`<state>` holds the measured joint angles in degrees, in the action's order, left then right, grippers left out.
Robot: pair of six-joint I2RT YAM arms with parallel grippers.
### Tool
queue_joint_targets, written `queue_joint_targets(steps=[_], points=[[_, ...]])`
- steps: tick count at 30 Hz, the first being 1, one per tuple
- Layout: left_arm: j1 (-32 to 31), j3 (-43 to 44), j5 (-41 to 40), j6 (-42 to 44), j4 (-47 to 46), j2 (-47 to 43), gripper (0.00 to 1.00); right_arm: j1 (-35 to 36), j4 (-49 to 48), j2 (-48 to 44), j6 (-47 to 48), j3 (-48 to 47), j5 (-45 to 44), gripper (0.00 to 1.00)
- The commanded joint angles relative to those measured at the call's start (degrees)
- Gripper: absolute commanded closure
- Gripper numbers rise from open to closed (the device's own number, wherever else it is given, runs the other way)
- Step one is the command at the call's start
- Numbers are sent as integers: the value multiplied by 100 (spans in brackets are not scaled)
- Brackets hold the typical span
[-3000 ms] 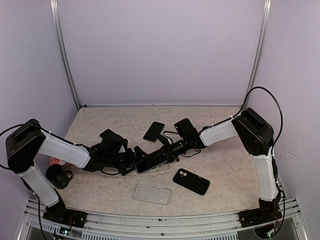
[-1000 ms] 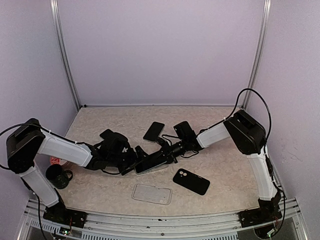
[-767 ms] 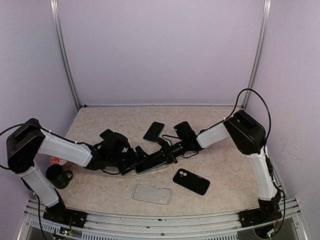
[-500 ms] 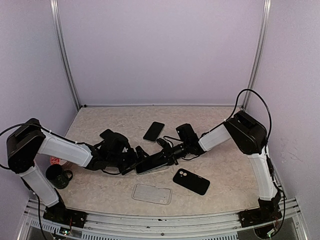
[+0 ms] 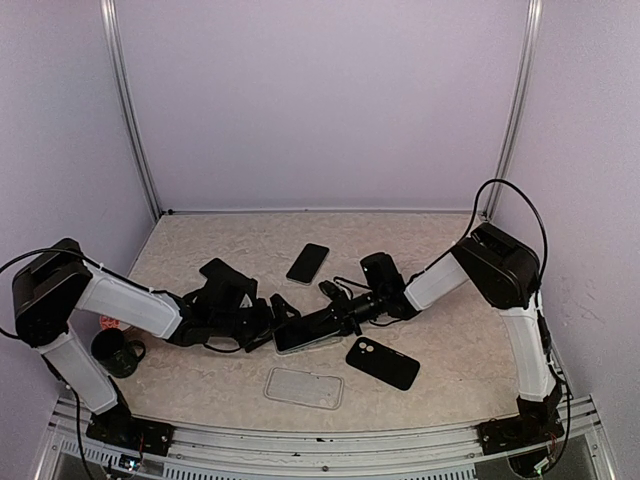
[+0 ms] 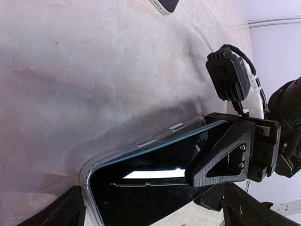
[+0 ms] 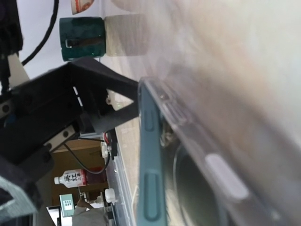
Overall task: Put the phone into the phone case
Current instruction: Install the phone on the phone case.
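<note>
A black phone (image 5: pixel 312 328) with a teal edge (image 7: pixel 149 155) lies partly in a clear phone case (image 6: pixel 141 141) at the middle of the table. The phone's right end stands a little above the case wall, with a gap showing in the right wrist view. My left gripper (image 5: pixel 266 326) is open, and the case's left end lies between its fingers (image 6: pixel 70 211). My right gripper (image 5: pixel 337 312) is shut. One of its fingers (image 6: pixel 221 160) lies flat on the phone's screen at the right end.
A second clear case (image 5: pixel 304 386) lies near the front edge. A black cased phone (image 5: pixel 382 362) lies to its right, and another black phone (image 5: pixel 308 262) lies behind the grippers. A dark mug (image 5: pixel 115 352) stands by the left arm's base, beside a red-and-white item (image 5: pixel 112 322).
My right arm's wrist has shifted right and toward the near edge, its gripper still on the phone. The left gripper has stayed open at the case's left end.
</note>
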<state>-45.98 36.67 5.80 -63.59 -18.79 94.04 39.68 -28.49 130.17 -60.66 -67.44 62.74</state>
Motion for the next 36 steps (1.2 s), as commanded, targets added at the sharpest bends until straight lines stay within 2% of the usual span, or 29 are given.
queue_joint_targets(steps=[1, 13, 27, 36], points=[[53, -167, 284, 41, -300, -37, 1, -66, -5, 36, -301, 220, -70, 100], [88, -72, 275, 42, -99, 19, 1, -92, -877, -23, -833, 372, -17, 100], [106, -103, 699, -74, -825, 161, 7, -88, -1387, -161, -1118, 361, 54, 100], [167, -5, 424, -26, -288, 104, 6, -86, -1811, -259, -1313, 417, 92, 100]])
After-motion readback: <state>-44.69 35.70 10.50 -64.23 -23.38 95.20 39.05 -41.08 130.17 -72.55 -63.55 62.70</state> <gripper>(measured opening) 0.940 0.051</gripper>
